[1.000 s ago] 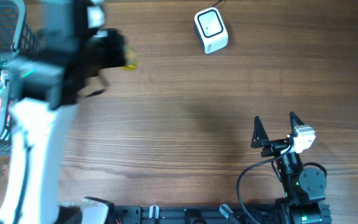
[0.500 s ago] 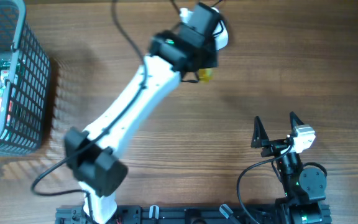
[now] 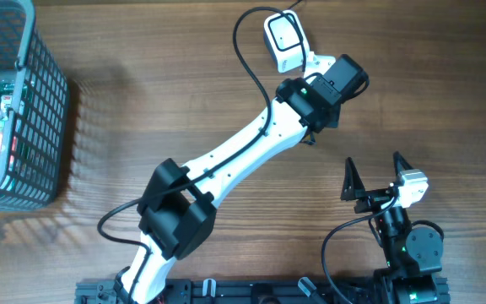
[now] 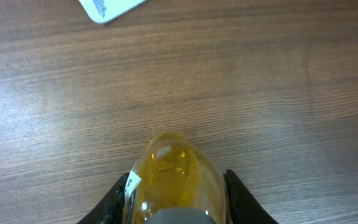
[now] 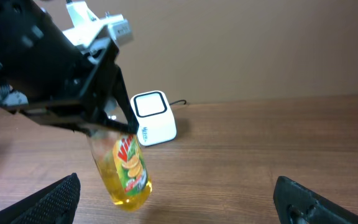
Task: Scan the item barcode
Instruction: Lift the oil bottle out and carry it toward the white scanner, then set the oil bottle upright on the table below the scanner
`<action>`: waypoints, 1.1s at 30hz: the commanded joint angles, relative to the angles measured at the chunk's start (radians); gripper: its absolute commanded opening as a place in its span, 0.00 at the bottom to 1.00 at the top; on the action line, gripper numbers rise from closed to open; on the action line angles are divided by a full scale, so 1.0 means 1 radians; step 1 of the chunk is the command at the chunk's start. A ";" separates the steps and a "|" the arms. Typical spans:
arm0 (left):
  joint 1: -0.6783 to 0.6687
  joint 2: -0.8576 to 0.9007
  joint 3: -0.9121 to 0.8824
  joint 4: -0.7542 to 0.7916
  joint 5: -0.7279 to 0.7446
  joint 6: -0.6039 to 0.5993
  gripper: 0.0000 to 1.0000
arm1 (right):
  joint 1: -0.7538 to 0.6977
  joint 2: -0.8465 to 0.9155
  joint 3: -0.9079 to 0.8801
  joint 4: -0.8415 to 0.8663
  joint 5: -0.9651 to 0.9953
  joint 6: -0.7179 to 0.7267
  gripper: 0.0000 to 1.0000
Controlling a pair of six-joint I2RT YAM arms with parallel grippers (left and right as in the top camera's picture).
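The wooden table is being crossed by the left arm, which is being stretched from the near edge to the far side. The wire basket is being left at the far left, well apart from the work. The yellow bottle is being held by its upper end in the left gripper, whose jaws are clamped on it. The bottle is being hung bottom-down above the table, just beside the white scanner on its near side, not touching it. The right gripper is being held idle at the near right, jaws wide apart and empty.

The step in hand is judged to be the presenting of the code. It is likely being done well only if the bottle is carried over the scanner's dark-framed window and turned until the code faces it — close, steady, without contact. The printed label is being shown to the near side. A small white patch may be the barcode, though that cannot be told.
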 commanded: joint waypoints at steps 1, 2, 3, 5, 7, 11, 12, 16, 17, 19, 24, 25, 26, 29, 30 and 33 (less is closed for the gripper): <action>-0.005 0.019 0.003 0.002 -0.039 -0.069 0.27 | -0.004 -0.005 -0.001 0.004 0.005 0.003 1.00; -0.005 0.022 0.003 0.003 -0.039 -0.076 0.27 | -0.004 -0.005 -0.001 0.004 0.005 0.004 1.00; -0.005 0.023 0.003 0.003 -0.039 -0.080 0.27 | -0.004 -0.005 -0.001 0.004 0.005 0.004 1.00; -0.005 0.024 0.003 0.002 -0.039 -0.087 0.27 | -0.004 -0.005 -0.001 0.004 0.005 0.004 1.00; -0.007 0.025 0.003 -0.002 -0.039 -0.087 0.27 | -0.004 -0.005 -0.001 0.004 0.005 0.003 1.00; -0.010 0.034 0.003 -0.016 -0.018 -0.087 0.28 | -0.004 -0.005 -0.001 0.004 0.005 0.003 1.00; -0.010 0.039 0.003 -0.017 -0.013 -0.086 0.28 | -0.004 -0.005 -0.001 0.004 0.005 0.004 1.00; -0.010 0.060 0.003 -0.016 -0.012 -0.086 0.28 | -0.004 -0.005 -0.001 0.004 0.005 0.003 1.00; -0.010 0.064 0.003 -0.016 -0.012 -0.087 0.29 | -0.004 -0.005 -0.001 0.004 0.005 0.004 1.00; -0.010 0.068 0.003 -0.017 -0.012 -0.086 0.31 | -0.004 -0.005 -0.001 0.004 0.005 0.003 1.00; -0.014 0.068 0.003 -0.021 -0.002 -0.085 0.56 | -0.004 -0.005 -0.001 0.004 0.005 0.004 1.00; -0.014 0.068 0.003 -0.024 0.009 -0.085 0.62 | -0.004 -0.005 -0.001 0.004 0.005 0.003 1.00; -0.014 0.068 0.003 -0.028 0.028 -0.075 0.70 | -0.004 -0.005 -0.001 0.004 0.005 0.004 1.00; -0.014 0.068 0.003 -0.048 0.060 -0.054 0.81 | -0.004 -0.005 -0.001 0.004 0.005 0.004 1.00; -0.014 0.068 0.004 -0.053 0.060 -0.035 0.83 | -0.004 -0.005 -0.001 0.004 0.005 0.004 1.00; -0.011 0.049 0.006 -0.051 0.057 0.041 0.87 | -0.004 -0.005 -0.001 0.004 0.005 0.004 1.00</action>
